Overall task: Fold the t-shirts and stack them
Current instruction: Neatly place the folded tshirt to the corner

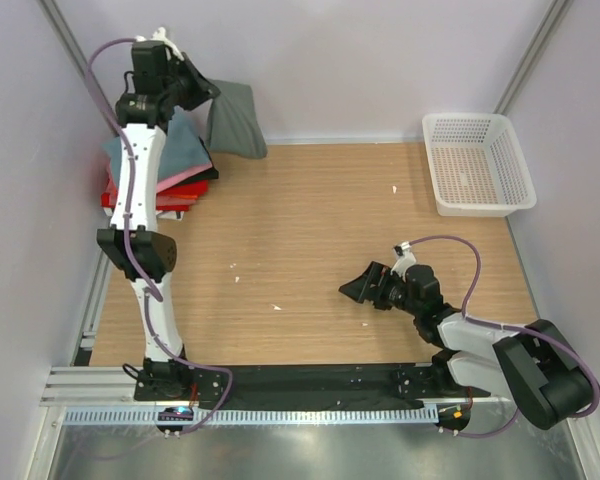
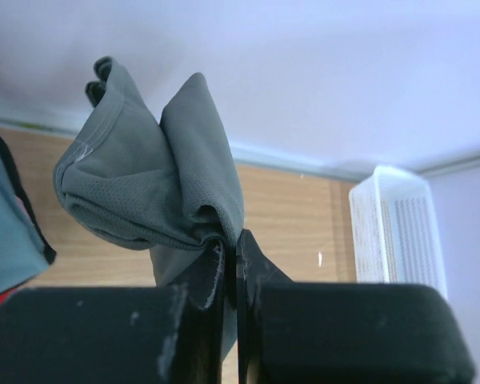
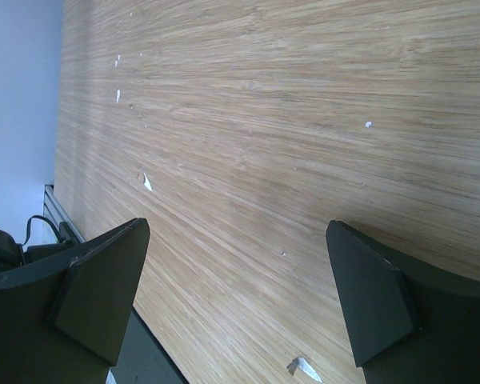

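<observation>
One dark grey-green short-sleeved cloth t-shirt point(image 1: 238, 120) is dangling folded up at the far left of the table, pinched tight in the left gripper point(image 2: 230, 240). Just beside it, under the arm, sits the stack of folded t-shirts point(image 1: 185, 165), teal-blue on top with pink and red edges peeking out. Over on the near right, the right gripper point(image 1: 366, 286) is low over the wooden table point(image 1: 300, 220), jaws spread wide, holding nothing. Far right corner has the white plastic lattice basket point(image 1: 477, 165).
</observation>
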`<state>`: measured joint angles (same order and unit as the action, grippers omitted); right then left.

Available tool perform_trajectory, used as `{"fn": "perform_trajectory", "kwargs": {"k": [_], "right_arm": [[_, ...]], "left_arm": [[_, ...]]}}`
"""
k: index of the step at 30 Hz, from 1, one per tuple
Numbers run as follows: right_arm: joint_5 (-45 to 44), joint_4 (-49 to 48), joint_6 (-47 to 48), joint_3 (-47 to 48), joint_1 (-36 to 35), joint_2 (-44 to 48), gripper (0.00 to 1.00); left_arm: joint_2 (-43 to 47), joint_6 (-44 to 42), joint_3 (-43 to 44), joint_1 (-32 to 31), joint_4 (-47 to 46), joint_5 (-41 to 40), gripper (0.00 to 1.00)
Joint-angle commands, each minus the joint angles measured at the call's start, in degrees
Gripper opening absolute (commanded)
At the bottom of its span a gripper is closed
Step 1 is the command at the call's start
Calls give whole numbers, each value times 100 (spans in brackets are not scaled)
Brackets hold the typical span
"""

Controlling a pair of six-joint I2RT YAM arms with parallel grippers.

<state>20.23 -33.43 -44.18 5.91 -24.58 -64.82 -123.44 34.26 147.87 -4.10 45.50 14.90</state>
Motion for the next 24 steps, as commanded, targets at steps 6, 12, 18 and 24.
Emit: {"fn": "perform_trajectory", "kwargs": {"k": [6, 12, 18, 24], "right_arm": [[-195, 126, 42, 68, -38, -207, 100], [-195, 135, 50, 86, -30, -268, 100], [-195, 126, 41, 103, -47, -295, 100], [-195, 126, 50, 112, -56, -356, 100]], "left_arm": [[821, 564, 23, 1225, -1025, 435, 0], [813, 793, -566, 1841, -1016, 971, 1], [619, 783, -743, 1992, -999, 1437, 0], [760, 1486, -769, 1904, -1762, 1911, 0]]}}
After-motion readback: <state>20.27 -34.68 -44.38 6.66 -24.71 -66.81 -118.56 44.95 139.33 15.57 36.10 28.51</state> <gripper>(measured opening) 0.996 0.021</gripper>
